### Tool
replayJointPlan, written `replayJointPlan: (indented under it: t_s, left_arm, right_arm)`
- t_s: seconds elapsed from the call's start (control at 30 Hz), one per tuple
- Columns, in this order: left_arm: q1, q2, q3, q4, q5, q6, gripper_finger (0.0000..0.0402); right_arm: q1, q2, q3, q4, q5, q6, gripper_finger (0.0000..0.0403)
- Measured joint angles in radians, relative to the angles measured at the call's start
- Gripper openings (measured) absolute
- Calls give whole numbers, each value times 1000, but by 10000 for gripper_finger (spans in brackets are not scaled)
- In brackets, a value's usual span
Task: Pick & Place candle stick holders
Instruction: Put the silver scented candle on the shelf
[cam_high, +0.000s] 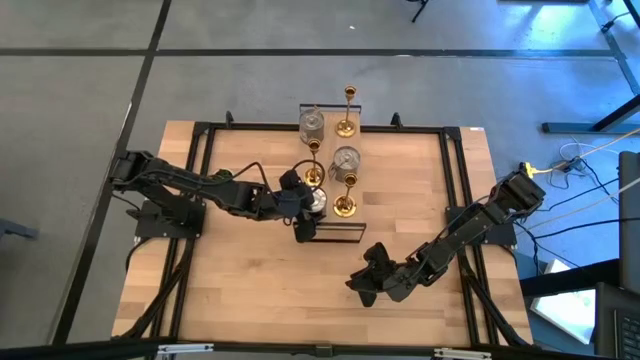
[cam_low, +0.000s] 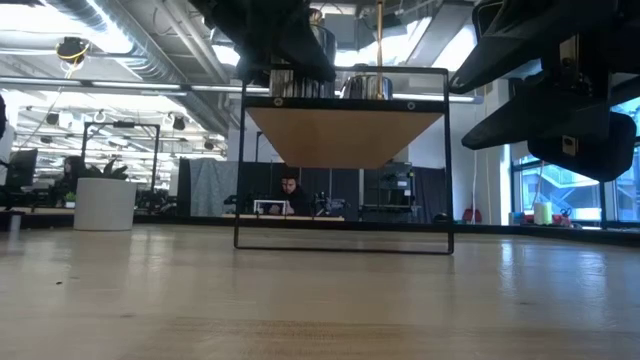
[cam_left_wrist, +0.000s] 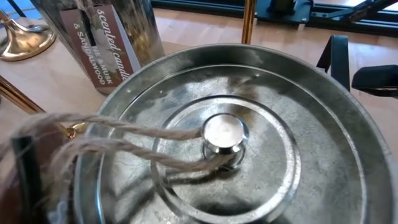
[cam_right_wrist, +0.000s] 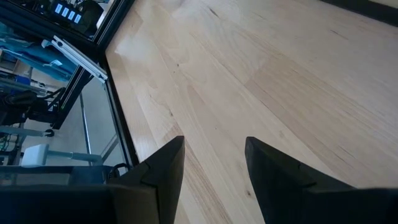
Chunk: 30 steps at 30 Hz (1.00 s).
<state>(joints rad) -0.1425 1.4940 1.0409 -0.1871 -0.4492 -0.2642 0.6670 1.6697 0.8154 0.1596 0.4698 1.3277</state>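
Observation:
A black wire stand (cam_high: 336, 236) with a wooden top (cam_low: 345, 135) sits mid-table. On it stand slim gold candle stick holders (cam_high: 349, 108) (cam_high: 345, 197) and squat silver ones (cam_high: 345, 160) (cam_high: 312, 122). My left gripper (cam_high: 300, 205) is right against the nearest silver holder (cam_high: 317, 200). That holder's lid (cam_left_wrist: 249, 143), with a round knob (cam_left_wrist: 222, 134) and a loop of twine (cam_left_wrist: 106, 140), fills the left wrist view and hides the gripper. My right gripper (cam_right_wrist: 214, 168) hangs open over bare wood at the near right (cam_high: 366, 278), holding nothing.
A silver jar with a "scented candle" label (cam_left_wrist: 102, 37) and a gold base (cam_left_wrist: 25, 37) stand just beyond the lid. Black rails (cam_high: 460, 190) frame the tabletop. Bare wood lies near the front edge (cam_high: 250, 290). A person sits far behind (cam_low: 290, 190), near a white pot (cam_low: 105, 203).

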Motion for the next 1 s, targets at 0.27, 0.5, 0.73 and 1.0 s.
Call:
replayJointPlan:
  t_s: [0.27, 0.5, 0.73, 1.0]
  left_arm:
    - [0, 0, 0, -1, -3, -3, 377]
    - [-2, -1, 0, -19, -50, -12, 384]
    - [-1, -2, 1, -42, -54, -17, 399]
    - [-2, -2, 1, -45, -57, -17, 400]
  right_arm:
    - [0, 0, 0, 0, 0, 0, 175]
    - [0, 0, 0, 0, 0, 0, 174]
    - [0, 0, 0, 0, 1, 0, 174]
    - [-5, 0, 0, 0, 16, 0, 174]
